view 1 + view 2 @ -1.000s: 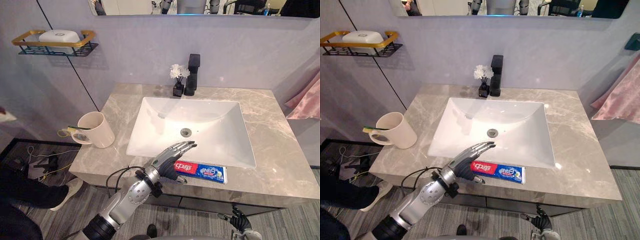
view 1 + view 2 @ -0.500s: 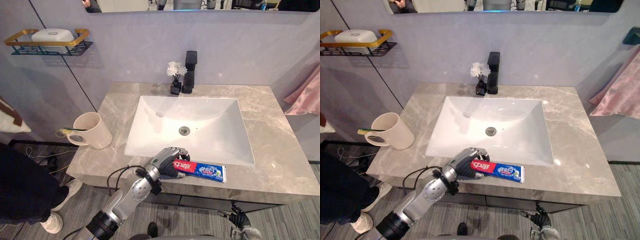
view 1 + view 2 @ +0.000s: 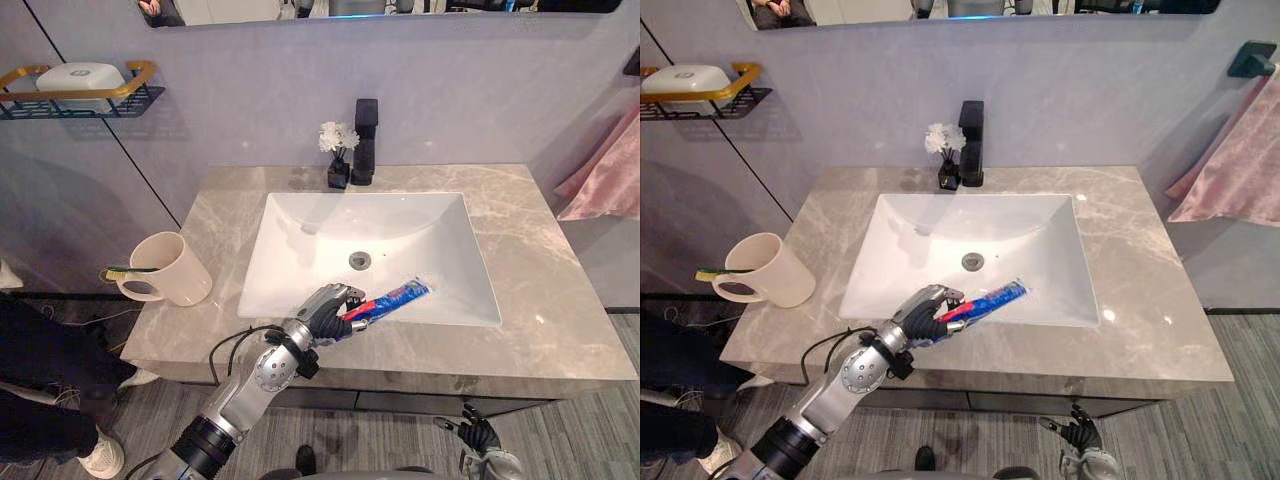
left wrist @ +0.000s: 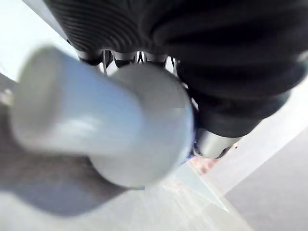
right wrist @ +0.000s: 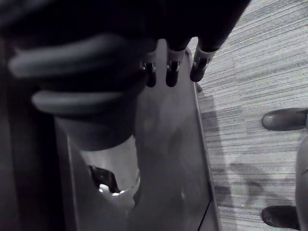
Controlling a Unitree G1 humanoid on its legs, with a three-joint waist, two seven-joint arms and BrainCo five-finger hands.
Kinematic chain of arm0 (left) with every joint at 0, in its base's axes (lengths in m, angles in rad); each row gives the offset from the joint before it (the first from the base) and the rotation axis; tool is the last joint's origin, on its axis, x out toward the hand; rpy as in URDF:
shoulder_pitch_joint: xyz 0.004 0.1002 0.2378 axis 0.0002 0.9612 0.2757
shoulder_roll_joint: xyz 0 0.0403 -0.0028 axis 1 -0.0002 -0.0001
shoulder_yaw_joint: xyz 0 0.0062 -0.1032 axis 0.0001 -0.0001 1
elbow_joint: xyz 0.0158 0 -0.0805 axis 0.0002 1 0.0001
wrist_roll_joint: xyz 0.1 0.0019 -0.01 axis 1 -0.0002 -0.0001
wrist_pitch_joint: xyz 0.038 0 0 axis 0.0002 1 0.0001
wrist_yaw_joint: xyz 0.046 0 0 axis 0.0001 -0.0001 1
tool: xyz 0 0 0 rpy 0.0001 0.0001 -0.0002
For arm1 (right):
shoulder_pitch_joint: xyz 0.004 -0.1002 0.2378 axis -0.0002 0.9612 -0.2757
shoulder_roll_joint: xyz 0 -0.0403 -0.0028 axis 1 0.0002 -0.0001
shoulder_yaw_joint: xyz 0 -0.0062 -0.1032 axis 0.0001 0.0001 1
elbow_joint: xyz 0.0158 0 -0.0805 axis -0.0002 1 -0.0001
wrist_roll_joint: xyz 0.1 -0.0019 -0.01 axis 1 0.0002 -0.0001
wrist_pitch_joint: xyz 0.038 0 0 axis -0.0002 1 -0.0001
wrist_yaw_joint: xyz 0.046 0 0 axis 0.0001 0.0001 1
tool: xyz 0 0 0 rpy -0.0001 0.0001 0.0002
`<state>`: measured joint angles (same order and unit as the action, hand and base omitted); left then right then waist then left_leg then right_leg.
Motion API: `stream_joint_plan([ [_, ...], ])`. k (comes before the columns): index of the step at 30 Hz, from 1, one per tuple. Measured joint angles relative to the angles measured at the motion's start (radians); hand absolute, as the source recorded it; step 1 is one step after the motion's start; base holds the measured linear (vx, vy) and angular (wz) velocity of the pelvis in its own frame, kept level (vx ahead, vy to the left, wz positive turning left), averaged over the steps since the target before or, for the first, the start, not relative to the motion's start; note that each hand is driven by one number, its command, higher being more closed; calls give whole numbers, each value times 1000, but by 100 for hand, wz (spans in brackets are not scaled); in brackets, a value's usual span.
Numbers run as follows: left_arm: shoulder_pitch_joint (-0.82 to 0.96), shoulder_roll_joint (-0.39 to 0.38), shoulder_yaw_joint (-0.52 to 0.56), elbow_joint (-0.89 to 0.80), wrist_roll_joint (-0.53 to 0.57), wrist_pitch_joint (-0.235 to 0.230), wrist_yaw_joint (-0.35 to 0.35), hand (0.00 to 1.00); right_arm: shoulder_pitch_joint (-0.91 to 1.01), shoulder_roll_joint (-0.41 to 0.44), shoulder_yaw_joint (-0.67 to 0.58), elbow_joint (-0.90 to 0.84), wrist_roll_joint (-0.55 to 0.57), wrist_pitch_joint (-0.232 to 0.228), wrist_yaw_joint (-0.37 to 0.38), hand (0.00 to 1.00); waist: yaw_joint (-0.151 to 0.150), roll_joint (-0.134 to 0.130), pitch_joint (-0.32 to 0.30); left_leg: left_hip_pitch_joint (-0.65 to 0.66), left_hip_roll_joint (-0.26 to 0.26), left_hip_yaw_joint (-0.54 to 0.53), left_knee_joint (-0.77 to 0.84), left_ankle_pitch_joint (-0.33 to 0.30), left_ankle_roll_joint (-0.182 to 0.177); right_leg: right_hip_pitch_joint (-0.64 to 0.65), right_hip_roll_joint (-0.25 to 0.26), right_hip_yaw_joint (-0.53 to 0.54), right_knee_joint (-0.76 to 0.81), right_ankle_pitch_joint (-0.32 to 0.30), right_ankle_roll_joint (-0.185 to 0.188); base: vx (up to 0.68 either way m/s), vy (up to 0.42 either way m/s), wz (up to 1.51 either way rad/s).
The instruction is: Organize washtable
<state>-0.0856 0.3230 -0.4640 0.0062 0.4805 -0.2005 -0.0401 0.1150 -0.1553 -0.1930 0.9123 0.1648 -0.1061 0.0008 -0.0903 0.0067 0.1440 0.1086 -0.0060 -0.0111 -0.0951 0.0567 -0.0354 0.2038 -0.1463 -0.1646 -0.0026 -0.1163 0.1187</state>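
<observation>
On the grey marble washtable (image 3: 560, 310), the left hand (image 3: 322, 315) is curled round the red end of a toothpaste tube (image 3: 397, 297). It holds the tube tilted over the near edge of the white basin (image 3: 400, 225). The right hand (image 3: 478, 436) hangs below the counter, near right, fingers relaxed.

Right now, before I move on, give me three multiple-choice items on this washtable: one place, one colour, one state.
1. Where is the toothbrush? A in the sink B in the mug C on the wall shelf
2. What colour is the faucet? A black B chrome C gold
3. The left hand is: A open, flat B shut, empty C shut on the toothpaste tube
Key: B, its head sticks out of the mug's mouth; A, it is black all over; C, its fingers curl round the tube's red end.
</observation>
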Motion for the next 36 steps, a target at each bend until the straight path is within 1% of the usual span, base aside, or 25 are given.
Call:
stream_joint_plan([
  [2,4,0,5,0,0,2,2,100,8,4,-22,-25,23,0,-3,0,-5,2,1,0,4,5,0,0,0,-3,3,4,0,2,-1,-48,-20,-9],
  [6,18,-5,14,-5,0,11,19,100,26,11,-127,-37,83,-2,-26,0,-7,12,-3,-1,7,14,0,-1,-2,-6,6,9,-1,2,-2,-19,-19,-5],
  [8,52,-15,49,-32,-1,24,24,100,43,24,-189,-79,144,-3,-47,0,-6,13,-4,-3,9,18,0,-4,-4,-14,8,22,-1,3,-3,-10,-21,-13],
  [9,58,-17,59,-37,-1,28,26,100,49,30,-208,-92,155,-5,-51,0,-6,13,-4,-3,10,21,0,-5,-4,-16,9,25,-1,5,-3,-5,-13,-13],
  [11,69,-37,102,-56,-8,45,42,100,63,49,-292,-142,198,-7,-65,0,-4,11,-4,-4,11,38,0,-8,-3,-21,8,36,1,6,-2,-11,-11,-13],
  [12,69,-44,113,-64,-9,45,45,100,67,56,-319,-158,208,-8,-68,0,-3,11,-4,-4,11,40,0,-8,-3,-23,8,38,3,6,-2,-14,-3,-12],
  [14,70,-58,143,-116,-20,48,66,100,78,83,-392,-241,234,-17,-87,0,0,7,-5,-4,12,50,0,-12,-2,-34,7,57,10,6,-2,-22,0,-18],
  [15,71,-65,149,-127,-26,48,68,100,81,88,-400,-264,240,-21,-94,0,2,5,-6,-4,13,56,0,-13,-1,-37,7,60,12,6,-2,-31,-1,-18],
  [20,85,-113,177,-218,-38,50,88,100,108,144,-479,-532,282,-47,-144,0,1,-9,-22,-4,17,76,0,-15,1,-50,9,81,28,7,0,-25,-5,-13],
  [22,99,-134,203,-242,-39,50,94,100,109,163,-505,-671,309,-70,-175,0,-1,-12,-27,0,20,85,0,-16,2,-52,11,85,36,7,0,-34,-13,-7],
  [23,110,-142,219,-253,-40,50,106,100,110,172,-518,-752,323,-91,-185,0,-1,-13,-29,3,22,91,0,-16,2,-53,12,85,37,7,0,-54,-11,0],
  [27,118,-147,241,-271,-53,51,112,100,105,172,-518,-910,359,-136,-202,0,2,-10,-42,3,23,91,0,-18,1,-57,14,85,39,6,0,-57,-11,0],
  [29,119,-146,242,-290,-59,50,112,100,71,165,-518,-995,387,-163,-201,0,1,-7,-54,3,23,91,0,-17,2,-59,14,88,39,6,0,-27,-8,-4],
  [31,119,-147,242,-301,-69,49,111,100,35,139,-511,-1045,398,-172,-192,0,0,-5,-60,3,23,91,0,-17,3,-61,14,91,40,7,1,-19,-5,-4],
  [33,119,-146,250,-312,-82,48,111,100,-6,88,-499,-1083,421,-184,-174,0,0,-5,-61,1,22,90,0,-16,3,-64,15,93,39,10,3,-17,-5,-4],
  [35,119,-145,281,-314,-104,44,110,100,-64,4,-461,-1140,446,-203,-155,0,1,-5,-62,-4,22,88,0,-16,3,-68,16,96,35,15,4,-14,-3,-4],
  [36,119,-142,288,-314,-114,44,110,100,-78,-19,-448,-1149,457,-204,-146,0,1,-6,-63,-4,21,86,1,-16,4,-68,16,97,35,15,4,0,0,0],
])
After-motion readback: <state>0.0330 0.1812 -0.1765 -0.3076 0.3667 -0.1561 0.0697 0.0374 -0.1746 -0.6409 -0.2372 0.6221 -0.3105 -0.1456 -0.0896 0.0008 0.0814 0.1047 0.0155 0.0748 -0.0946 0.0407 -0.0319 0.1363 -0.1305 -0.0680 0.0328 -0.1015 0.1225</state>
